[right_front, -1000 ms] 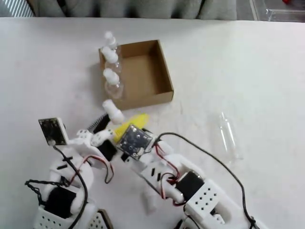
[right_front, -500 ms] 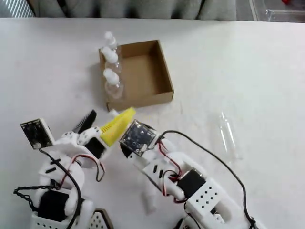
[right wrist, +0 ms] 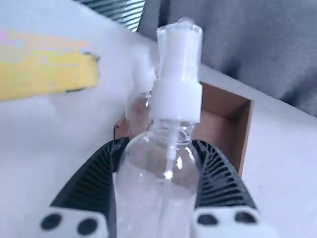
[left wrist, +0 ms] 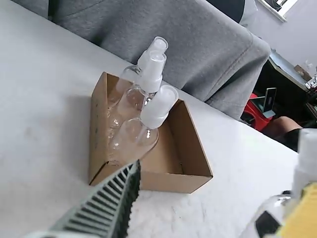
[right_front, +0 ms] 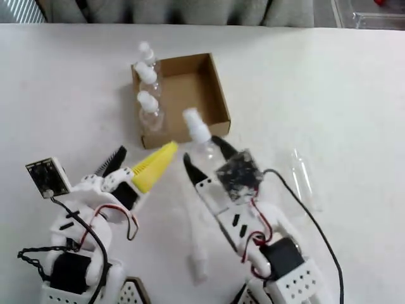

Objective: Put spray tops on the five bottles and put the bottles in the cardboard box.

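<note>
White table [right_front: 329, 82]: cardboard box [right_front: 219, 95], bottle [right_front: 304, 180]

White table [right_front: 354, 82], evenly lit, bounded along its far edge by grey fabric [left wrist: 148, 25], with a clear plastic bin [right_front: 373, 16] past the far right corner, a striped panel [right_front: 19, 9] past the far left, and dark furniture [left wrist: 280, 74] beyond.

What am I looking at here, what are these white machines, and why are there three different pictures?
These are two small robot arms at a table. One picture looks down from above; the other two come from cameras on the arms' wrists. The right end effector grips a clear bottle with a spray top near the cardboard box, which holds three topped bottles. The left end effector is open and empty. One bottle without a top lies on the table.
</note>
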Controlling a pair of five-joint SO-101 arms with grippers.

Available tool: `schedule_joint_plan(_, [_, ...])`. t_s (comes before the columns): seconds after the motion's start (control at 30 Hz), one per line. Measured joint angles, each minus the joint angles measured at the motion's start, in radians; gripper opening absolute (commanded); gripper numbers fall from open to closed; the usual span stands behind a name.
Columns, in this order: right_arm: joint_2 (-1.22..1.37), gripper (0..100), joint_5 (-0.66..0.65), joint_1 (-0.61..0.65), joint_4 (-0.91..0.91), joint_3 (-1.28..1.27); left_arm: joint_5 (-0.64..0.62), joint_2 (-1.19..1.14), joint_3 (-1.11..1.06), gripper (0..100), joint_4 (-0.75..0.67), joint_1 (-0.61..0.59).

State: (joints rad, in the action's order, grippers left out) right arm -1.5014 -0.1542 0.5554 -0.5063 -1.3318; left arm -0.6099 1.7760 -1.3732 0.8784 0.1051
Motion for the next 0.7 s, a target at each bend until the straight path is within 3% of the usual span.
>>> schedule_joint_plan(0.2, [-0.061,1.6,0.034,-0.052,0.104,0.0,0.0,0.0,0.0,23,-0.012,0.0])
schedule_joint_plan(0.33, [0.032,1.7,0.034,-0.069,0.264,0.026,0.0,-0.005,-0.002,12,-0.043,0.0])
schedule_joint_plan(0.43, [0.15,1.7,0.035,-0.069,0.261,0.124,0.0,-0.005,-0.002,3,-0.043,0.0])
schedule_joint_plan(0.57, [0.328,1.7,0.069,-0.064,0.149,0.292,0.0,-0.005,-0.002,2,-0.043,0.0])
schedule_joint_plan(0.7, [0.473,1.6,0.299,-0.026,0.199,0.365,-0.002,-0.005,-0.002,2,-0.043,0.041])
